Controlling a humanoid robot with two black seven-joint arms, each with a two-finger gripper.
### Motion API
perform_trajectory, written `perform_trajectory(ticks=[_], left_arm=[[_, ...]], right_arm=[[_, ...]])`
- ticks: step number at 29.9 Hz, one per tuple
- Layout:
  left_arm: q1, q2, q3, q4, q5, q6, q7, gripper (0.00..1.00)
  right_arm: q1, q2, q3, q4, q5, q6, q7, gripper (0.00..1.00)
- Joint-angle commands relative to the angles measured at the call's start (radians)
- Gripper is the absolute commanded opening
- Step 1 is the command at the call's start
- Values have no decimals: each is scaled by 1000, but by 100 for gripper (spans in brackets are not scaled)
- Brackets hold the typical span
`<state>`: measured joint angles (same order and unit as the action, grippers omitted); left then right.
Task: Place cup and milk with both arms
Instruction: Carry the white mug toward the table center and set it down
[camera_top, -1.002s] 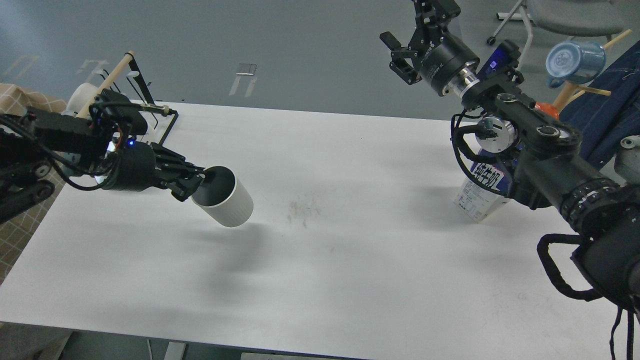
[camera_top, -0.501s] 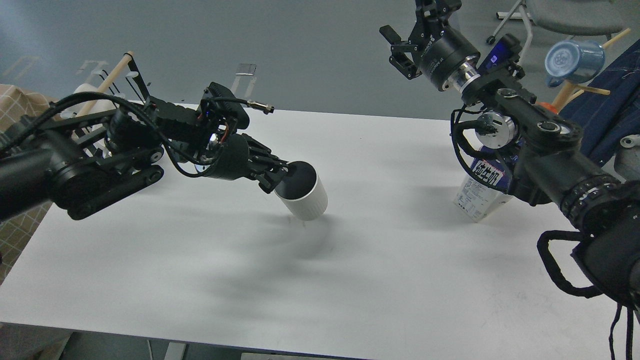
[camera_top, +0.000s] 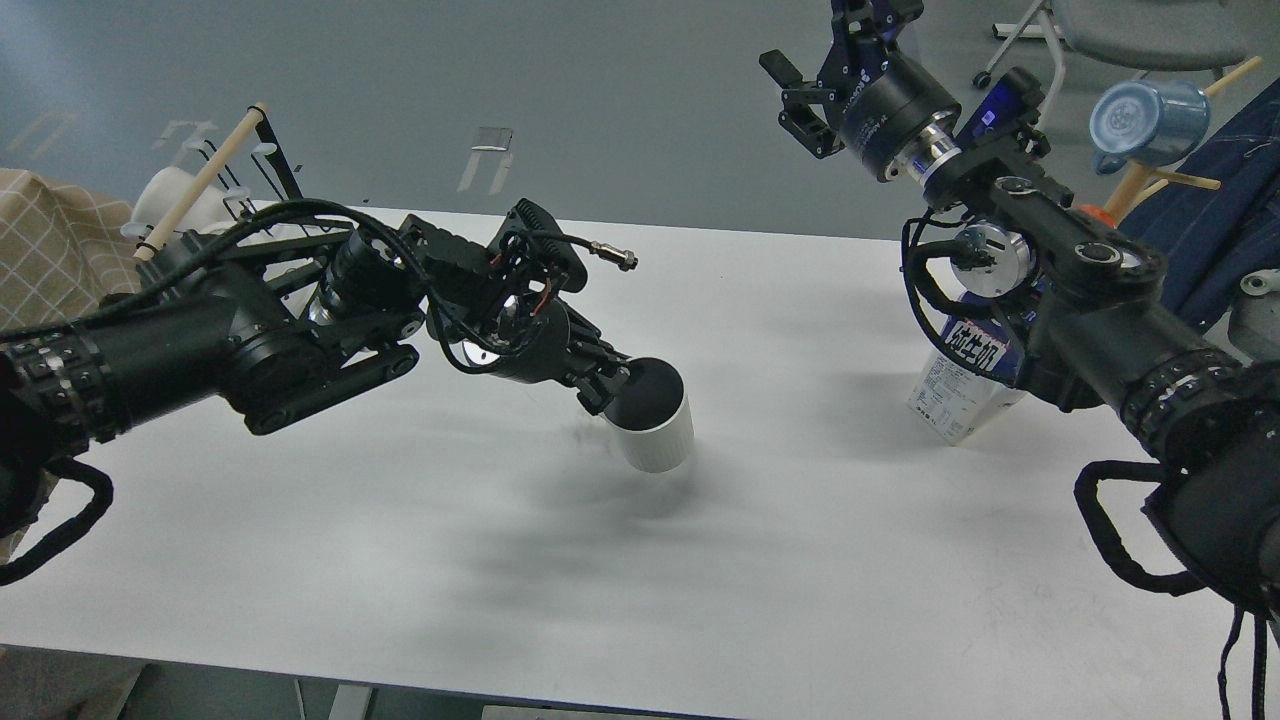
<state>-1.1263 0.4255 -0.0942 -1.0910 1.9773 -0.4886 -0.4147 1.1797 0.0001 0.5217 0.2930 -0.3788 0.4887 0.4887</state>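
Note:
A white cup (camera_top: 655, 425) with a dark inside is held tilted just above the middle of the white table (camera_top: 760, 580). My left gripper (camera_top: 612, 383) is shut on its rim, coming in from the left. A blue-and-white milk carton (camera_top: 958, 385) stands near the table's right edge, partly hidden behind my right arm. My right gripper (camera_top: 800, 95) is raised high beyond the table's far edge, well above and left of the carton, with its fingers apart and nothing between them.
A black wire rack with a wooden rod (camera_top: 205, 170) stands at the back left. A blue mug (camera_top: 1150, 120) hangs on a wooden peg at the back right, next to denim cloth (camera_top: 1235, 200). A checked cloth (camera_top: 50, 240) lies at the left.
My left arm has carried the cup from the table's left side to its middle and turned it more upright. My right gripper has barely moved.

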Motion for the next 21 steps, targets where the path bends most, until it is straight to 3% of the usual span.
perform_trajectory(ticks=[1, 14, 21], left_arm=[[-15, -8, 63, 22, -2, 0, 4, 0], [-18, -14, 68, 29, -2, 0, 8, 0], [-13, -28, 68, 29, -6, 0, 42, 0]], right_arm=[[-3, 0, 0, 0, 0, 0, 0, 100], [-5, 0, 0, 0, 0, 0, 0, 100], [-6, 0, 1, 0, 0, 0, 0, 100]])
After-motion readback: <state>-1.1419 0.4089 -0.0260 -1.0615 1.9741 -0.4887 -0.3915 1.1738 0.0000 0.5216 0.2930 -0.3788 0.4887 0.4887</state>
